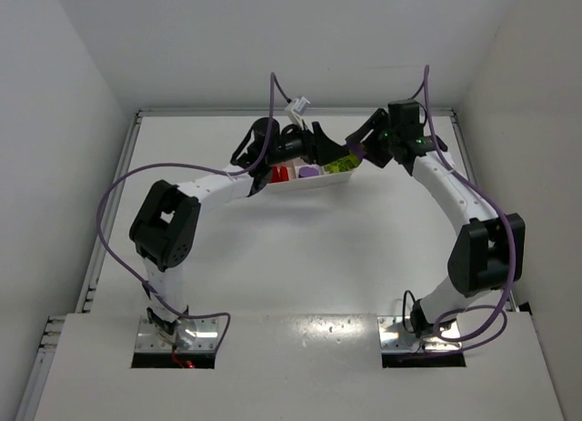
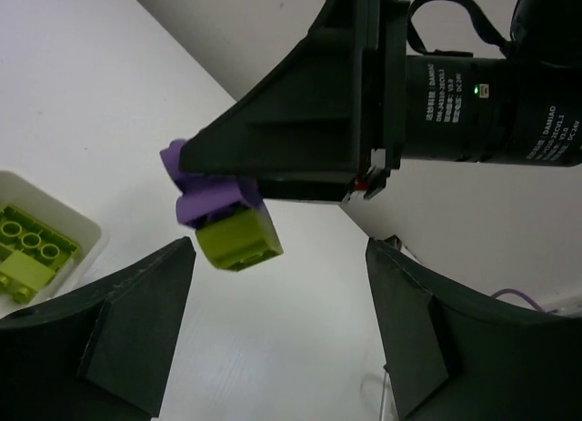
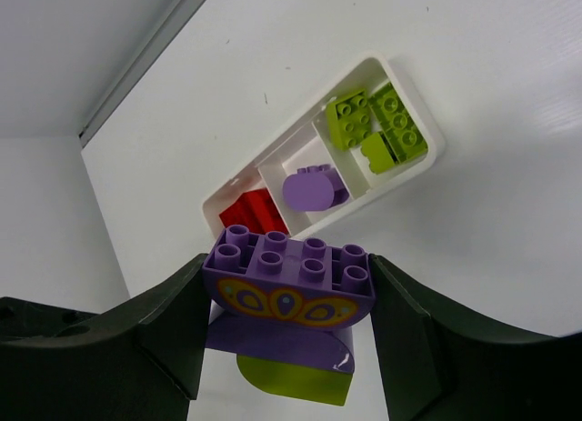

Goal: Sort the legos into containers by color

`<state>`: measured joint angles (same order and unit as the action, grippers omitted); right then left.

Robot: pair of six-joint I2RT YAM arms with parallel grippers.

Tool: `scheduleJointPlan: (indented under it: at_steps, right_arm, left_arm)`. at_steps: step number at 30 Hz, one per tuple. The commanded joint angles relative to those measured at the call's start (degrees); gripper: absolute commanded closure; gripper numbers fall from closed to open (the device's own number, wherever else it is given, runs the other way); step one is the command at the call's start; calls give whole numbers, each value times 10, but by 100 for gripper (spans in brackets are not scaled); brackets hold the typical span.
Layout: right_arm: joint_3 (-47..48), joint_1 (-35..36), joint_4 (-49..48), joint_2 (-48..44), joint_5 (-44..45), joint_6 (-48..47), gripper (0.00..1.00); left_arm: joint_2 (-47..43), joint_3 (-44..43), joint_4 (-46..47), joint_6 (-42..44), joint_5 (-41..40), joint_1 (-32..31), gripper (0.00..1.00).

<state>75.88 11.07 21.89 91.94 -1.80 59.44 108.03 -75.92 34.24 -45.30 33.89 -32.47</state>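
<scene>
My right gripper (image 3: 289,298) is closed partway on the purple-and-green clump (image 3: 289,275). Its pads pinch the studded purple brick, and a yellow-green brick (image 3: 291,385) is stuck beneath it. My left gripper (image 2: 280,250) has its jaws spread wide and holds nothing. It faces that clump, which hangs left of centre in its wrist view, clear of both fingers.

In the right wrist view the white tray (image 3: 427,139) lies at upper centre. It holds red bricks (image 3: 255,212), a purple brick (image 3: 314,186) and green bricks (image 3: 377,125), each colour in its own compartment.

I judge the step in hand is splitting the clump. Next I need the left jaws around the yellow-green brick alone. They should close there and pull it off while the right gripper holds firm.

From above, both arms reach to the upper middle of the frame with elbows bowed outward. The wrists are turned toward each other over the tray's right end.
</scene>
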Motion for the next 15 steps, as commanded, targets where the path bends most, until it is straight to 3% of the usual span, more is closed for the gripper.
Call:
scheduleJointPlan:
  at_steps: [1,15]
  right_arm:
    - [0,8,-20,-14,-23,17,100]
    - [21,30,-39,-19,-35,7,100]
  left_arm:
    - [11,-32,-9,19,-24,-13,18]
    - [34,-52,-51,54,-41,-18,18]
